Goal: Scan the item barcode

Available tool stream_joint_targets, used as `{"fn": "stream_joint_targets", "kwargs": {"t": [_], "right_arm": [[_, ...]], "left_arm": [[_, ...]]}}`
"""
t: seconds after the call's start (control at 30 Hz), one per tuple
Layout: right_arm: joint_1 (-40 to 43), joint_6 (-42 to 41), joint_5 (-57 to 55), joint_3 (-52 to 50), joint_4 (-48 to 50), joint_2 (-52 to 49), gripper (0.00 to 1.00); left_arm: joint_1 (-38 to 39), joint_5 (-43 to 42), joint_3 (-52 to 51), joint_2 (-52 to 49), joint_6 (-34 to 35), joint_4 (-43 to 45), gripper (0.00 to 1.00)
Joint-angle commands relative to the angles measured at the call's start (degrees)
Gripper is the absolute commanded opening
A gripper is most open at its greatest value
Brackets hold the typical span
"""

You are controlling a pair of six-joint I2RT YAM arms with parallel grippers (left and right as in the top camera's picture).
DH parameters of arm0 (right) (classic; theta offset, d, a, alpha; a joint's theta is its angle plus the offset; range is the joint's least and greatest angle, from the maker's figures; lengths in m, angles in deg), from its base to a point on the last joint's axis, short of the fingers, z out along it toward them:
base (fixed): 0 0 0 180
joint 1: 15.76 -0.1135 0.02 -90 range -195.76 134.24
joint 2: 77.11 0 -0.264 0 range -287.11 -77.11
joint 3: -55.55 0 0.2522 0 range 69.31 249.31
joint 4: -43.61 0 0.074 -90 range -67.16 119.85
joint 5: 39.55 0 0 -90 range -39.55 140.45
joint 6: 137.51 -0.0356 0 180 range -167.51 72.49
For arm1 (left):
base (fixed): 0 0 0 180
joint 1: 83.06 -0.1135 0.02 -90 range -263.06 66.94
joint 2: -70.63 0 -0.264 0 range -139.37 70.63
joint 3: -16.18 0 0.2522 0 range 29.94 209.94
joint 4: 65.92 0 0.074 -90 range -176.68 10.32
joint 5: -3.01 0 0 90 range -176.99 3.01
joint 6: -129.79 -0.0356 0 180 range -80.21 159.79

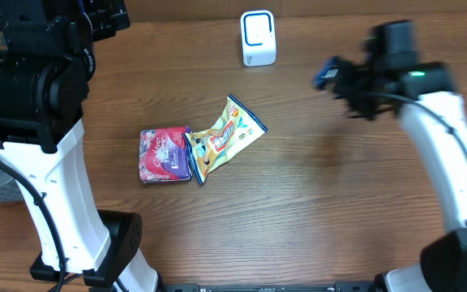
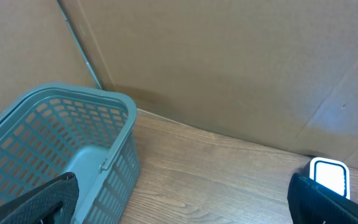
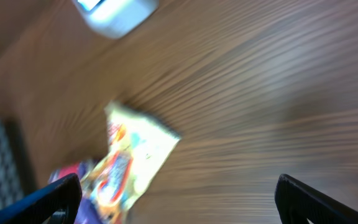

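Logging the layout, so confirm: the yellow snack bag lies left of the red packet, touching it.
Wrong side: the overhead view shows the yellow snack bag lying right of the red packet, touching it.

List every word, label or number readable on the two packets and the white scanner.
On the yellow packet: lettering, too small to read.
On the red packet: print too small to read.
On the white scanner: no text shows.
Right wrist view: blurred, nothing readable.
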Motion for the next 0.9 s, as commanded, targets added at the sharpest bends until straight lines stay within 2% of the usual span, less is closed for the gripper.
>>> {"fn": "stream_joint_targets", "kwargs": {"t": [0.0, 0.17, 0.27, 0.4, 0.63, 0.87], "right_arm": [[-8.6, -6.1, 3.3, -0.4, 2.4, -4.0, 1.0], [-17.5, -12.9, -1.0, -0.4, 10.3, -11.1, 1.0], [-19.6, -17.6, -5.3, -0.4, 11.6, -13.8, 1.0], [-20.5, -20.6, -5.6, -0.4, 13.9, -17.8, 1.0], [-20.9, -20.8, 0.1, -0.4, 23.2, -24.2, 0.91], [-21.8, -21.5, -1.3, -0.4, 25.1, -26.0, 0.84]], "left_arm": [[-0.6, 0.7, 0.1, -0.8, -0.9, 0.2, 1.0], [-0.6, 0.7, 0.1, -0.8, -0.9, 0.2, 1.0], [-0.6, 0.7, 0.1, -0.8, -0.9, 0.2, 1.0], [-0.6, 0.7, 0.1, -0.8, -0.9, 0.2, 1.0], [-0.6, 0.7, 0.1, -0.8, -0.9, 0.2, 1.0], [-0.6, 0.7, 0.1, -0.8, -0.9, 0.2, 1.0]]}}
